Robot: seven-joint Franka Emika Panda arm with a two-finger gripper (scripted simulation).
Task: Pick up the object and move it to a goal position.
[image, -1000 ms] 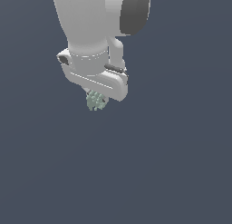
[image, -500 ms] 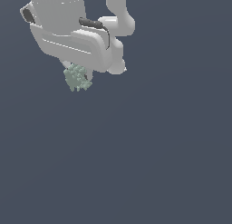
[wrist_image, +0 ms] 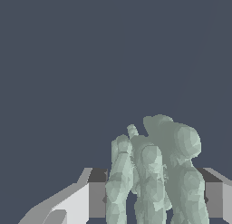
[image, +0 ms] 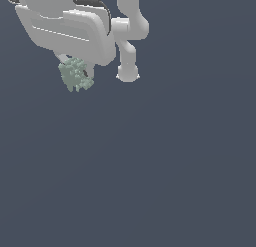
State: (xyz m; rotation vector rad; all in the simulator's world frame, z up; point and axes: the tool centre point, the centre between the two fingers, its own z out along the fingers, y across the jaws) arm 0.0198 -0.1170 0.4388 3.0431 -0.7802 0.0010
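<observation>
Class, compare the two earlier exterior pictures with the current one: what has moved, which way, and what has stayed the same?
The gripper and the pale green lumpy object it holds have moved together toward the exterior view's left and slightly up, looming larger. More of the arm's base now shows. The grip stayed: the object still sits between the fingers.

White rounded arm [image: 127,36], blk trim, grey pincer [wrist_image: 149,198] pads

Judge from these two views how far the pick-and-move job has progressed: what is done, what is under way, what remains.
Done: the grey-green object is picked up, sitting between the gripper fingers. Under way: it hangs below the arm in the exterior view, apparently in transit. Left: reaching the goal, which neither view marks.
</observation>
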